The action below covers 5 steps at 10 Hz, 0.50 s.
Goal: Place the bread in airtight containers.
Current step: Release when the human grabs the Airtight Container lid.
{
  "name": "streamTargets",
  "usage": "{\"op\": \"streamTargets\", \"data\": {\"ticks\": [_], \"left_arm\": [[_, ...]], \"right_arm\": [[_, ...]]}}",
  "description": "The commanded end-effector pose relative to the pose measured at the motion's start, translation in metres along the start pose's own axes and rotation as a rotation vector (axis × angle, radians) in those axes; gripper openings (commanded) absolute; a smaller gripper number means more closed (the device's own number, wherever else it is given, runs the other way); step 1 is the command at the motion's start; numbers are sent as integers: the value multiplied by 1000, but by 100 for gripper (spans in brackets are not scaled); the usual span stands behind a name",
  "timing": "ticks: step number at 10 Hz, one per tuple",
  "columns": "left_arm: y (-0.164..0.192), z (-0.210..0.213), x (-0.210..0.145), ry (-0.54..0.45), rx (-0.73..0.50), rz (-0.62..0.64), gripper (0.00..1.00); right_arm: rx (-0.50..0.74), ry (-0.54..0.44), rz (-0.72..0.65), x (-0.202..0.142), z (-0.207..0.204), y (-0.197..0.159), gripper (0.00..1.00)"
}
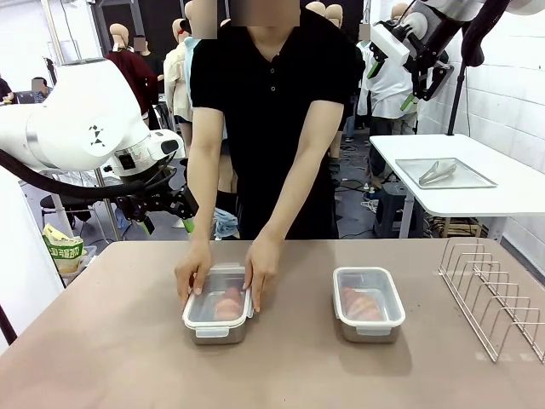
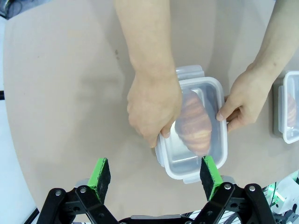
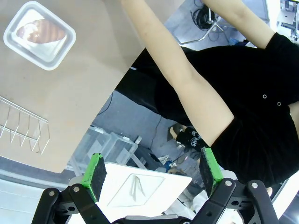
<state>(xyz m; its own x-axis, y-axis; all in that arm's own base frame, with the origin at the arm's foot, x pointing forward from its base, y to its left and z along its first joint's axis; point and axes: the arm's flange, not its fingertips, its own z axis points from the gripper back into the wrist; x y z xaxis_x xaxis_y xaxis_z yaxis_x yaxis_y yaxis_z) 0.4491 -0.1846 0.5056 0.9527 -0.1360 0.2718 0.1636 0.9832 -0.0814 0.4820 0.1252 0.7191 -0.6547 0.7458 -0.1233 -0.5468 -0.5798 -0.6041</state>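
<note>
Palms (image 1: 193,271) clasp lidded container (image 1: 218,314); robot hands (image 2: 155,175) raised, spread.

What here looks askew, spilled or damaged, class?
Nothing stands out. Both tins sit upright and lidded, each with bread inside; the person's hands press on the left tin's lid. No spills.

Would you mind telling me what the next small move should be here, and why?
Probably the arms should hold where they are. The person's hands grip the left container, seemingly pressing its lid on over the bread. The right container already looks lidded with bread inside. Both grippers, left and right, are open and raised.
</note>
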Motion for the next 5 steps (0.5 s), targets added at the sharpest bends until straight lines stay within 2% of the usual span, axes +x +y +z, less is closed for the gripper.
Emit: {"op": "streamTargets", "data": {"ticks": [1,5], "left_arm": [[2,1,2,-3,8,10,100],[2,1,2,-3,8,10,100]], "right_arm": [[-1,1,-1,0,0,0,100],[-1,1,-1,0,0,0,100]]}}
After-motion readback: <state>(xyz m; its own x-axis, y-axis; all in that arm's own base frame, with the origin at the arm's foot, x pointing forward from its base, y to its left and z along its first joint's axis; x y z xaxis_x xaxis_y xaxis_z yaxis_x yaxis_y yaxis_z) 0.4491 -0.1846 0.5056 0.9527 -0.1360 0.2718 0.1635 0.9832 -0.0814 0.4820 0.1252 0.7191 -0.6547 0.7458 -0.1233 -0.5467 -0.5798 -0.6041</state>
